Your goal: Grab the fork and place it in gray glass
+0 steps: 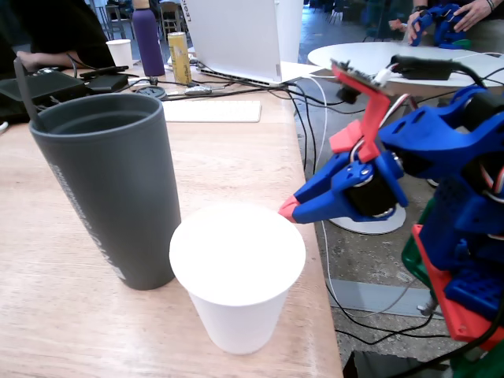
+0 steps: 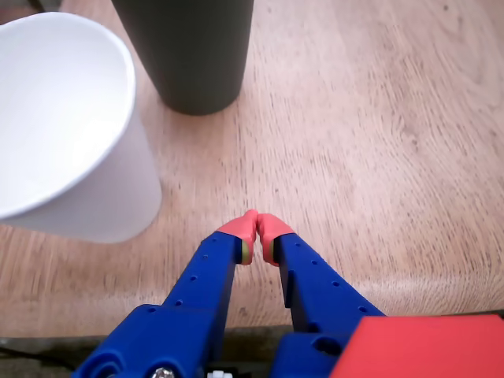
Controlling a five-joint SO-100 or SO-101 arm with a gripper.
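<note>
Gripper: the blue two-finger gripper (image 2: pixel 257 228) with red tips was seen clenched, its tips pressed together with nothing between them; in the fixed view the gripper (image 1: pixel 288 209) was held above the right edge of the counter, just beside the white cup.

Arm: the blue and red arm (image 1: pixel 441 181) was mounted off the counter's right side in the fixed view, reaching leftward toward the cups.

Gray glass: the tall dark-gray tumbler (image 1: pixel 106 197) was stood upright on the counter, left of and behind the white cup in the fixed view, the two cups just beside each other; faint white lettering was visible down its side. In the wrist view only its lower body (image 2: pixel 189 55) was shown, at the top of the frame.

Fork: no fork could be made out in either view; a dark slim rod (image 1: pixel 22 87) was seen rising past the tumbler's left rim, but what it was could not be told.

White paper cup: the shorter cup (image 1: pixel 236 272) was stood upright and open nearest the camera in the fixed view; in the wrist view it (image 2: pixel 67 134) was placed at the left, apart from the gripper.

Counter: the light wooden surface (image 2: pixel 378 157) was shown bare ahead of the gripper tips.

Background: a purple bottle (image 1: pixel 147 39), a yellow can (image 1: pixel 179 57) and black cables (image 1: pixel 260 90) were seen at the far end.
</note>
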